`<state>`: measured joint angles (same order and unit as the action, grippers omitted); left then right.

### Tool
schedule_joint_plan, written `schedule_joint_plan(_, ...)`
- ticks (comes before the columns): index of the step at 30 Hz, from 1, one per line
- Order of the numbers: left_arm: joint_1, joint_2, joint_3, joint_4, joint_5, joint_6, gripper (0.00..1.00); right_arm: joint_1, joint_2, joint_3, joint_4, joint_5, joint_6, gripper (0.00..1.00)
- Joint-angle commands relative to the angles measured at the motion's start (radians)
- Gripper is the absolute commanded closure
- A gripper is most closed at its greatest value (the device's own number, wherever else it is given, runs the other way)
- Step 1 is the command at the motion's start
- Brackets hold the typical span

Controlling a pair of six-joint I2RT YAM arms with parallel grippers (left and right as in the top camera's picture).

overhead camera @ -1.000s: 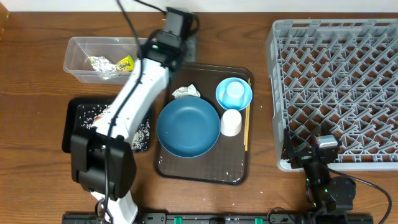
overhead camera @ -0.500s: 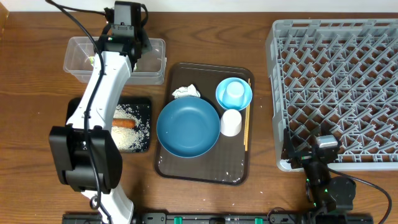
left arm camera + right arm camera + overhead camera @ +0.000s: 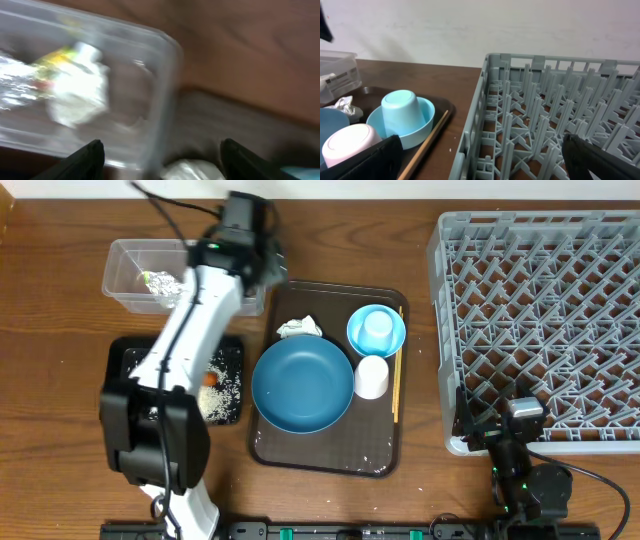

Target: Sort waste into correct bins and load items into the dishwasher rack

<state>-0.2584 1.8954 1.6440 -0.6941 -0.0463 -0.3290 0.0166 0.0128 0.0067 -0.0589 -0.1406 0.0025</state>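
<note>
My left gripper (image 3: 258,268) hangs open and empty over the right end of the clear tub (image 3: 130,275). Inside the tub lie the yellow-green wrapper (image 3: 55,57) and a crumpled white piece (image 3: 82,95). The black tray (image 3: 125,365) holds rice (image 3: 228,388) and an orange carrot (image 3: 210,378), partly under the arm. On the brown tray (image 3: 330,455) are a white napkin (image 3: 299,328), the dark-blue bowl (image 3: 302,385), a light-blue bowl (image 3: 390,340) with a cup in it, a white cup (image 3: 371,377) and chopsticks (image 3: 397,380). My right gripper (image 3: 485,165) rests open at the grey rack's (image 3: 540,310) near-left corner.
The brown tray sits between the two bins on the left and the rack on the right. Loose rice grains (image 3: 375,465) dot its front edge. The left arm (image 3: 185,340) stretches across the black tray and the tub.
The left jaws went from shut to open. The left arm swung left over the tub, then back toward the tub's right end. The right arm has not moved.
</note>
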Motion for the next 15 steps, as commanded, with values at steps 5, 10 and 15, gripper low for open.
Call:
schedule_joint_plan(5,-0.143,0.051,-0.004,-0.075,0.062,0.036,0.25,-0.011,0.000,-0.001,-0.004,0.002,-0.011,0.01)
schedule_joint_plan(10,-0.175,0.111,-0.004,-0.113,0.062,-0.053,0.25,-0.011,0.000,-0.001,-0.004,0.002,-0.011,0.01)
schedule_joint_plan(15,-0.163,0.174,-0.004,-0.105,0.054,-0.109,0.25,-0.011,0.000,-0.001,-0.004,0.002,-0.011,0.01)
